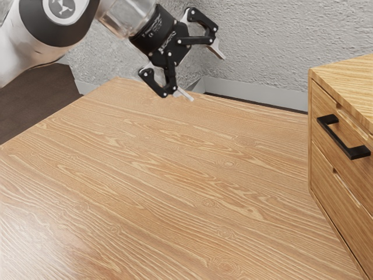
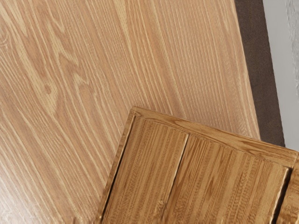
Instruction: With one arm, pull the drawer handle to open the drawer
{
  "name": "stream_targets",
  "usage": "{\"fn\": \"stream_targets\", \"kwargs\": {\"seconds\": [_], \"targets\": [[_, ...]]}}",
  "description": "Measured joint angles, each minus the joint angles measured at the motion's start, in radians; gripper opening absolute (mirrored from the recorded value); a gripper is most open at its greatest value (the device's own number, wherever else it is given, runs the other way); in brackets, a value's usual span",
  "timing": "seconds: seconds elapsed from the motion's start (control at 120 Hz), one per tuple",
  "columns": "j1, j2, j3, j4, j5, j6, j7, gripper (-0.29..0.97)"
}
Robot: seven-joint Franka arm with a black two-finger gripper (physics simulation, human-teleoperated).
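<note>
1. The desk [image 2: 93, 70] spreads wide, light wood with long grain lines.
2. A wooden cabinet [image 2: 196, 177] stands on it, showing two panels side by side with a thin groove between them.
3. Beyond the desk edge is a dark floor [image 2: 257, 60] strip, then a grey wall [image 2: 282, 56].

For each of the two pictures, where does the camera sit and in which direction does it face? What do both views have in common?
Exterior view: beside the table, facing across it toward the cabinet and its black handle; the arm and the open fingers show at upper left.
Wrist view: on the hand, facing down at the table and the cabinet's wooden panels.
Shared: both views show the table and the cabinet.
</note>
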Motion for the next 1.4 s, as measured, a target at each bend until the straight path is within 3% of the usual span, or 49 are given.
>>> {"fn": "stream_targets", "kwargs": {"seconds": [0.083,0.167,0.283,0.5,0.717,0.892,1.4], "targets": [[-0.018,0.005,-0.003,-0.02,-0.086,0.045,0.024,0.68],[-0.072,-0.034,-0.002,-0.073,-0.108,0.078,0.038,0.66],[-0.152,-0.132,-0.001,-0.193,-0.036,0.139,0.044,0.58],[-0.188,-0.15,0.008,-0.258,0.169,0.221,0.053,0.42],[-0.225,-0.104,0.01,-0.26,0.235,0.327,0.062,0.36],[-0.221,-0.076,0.01,-0.259,0.238,0.396,0.065,0.34],[-0.201,-0.02,0.01,-0.263,0.148,0.465,0.063,0.31]]}}
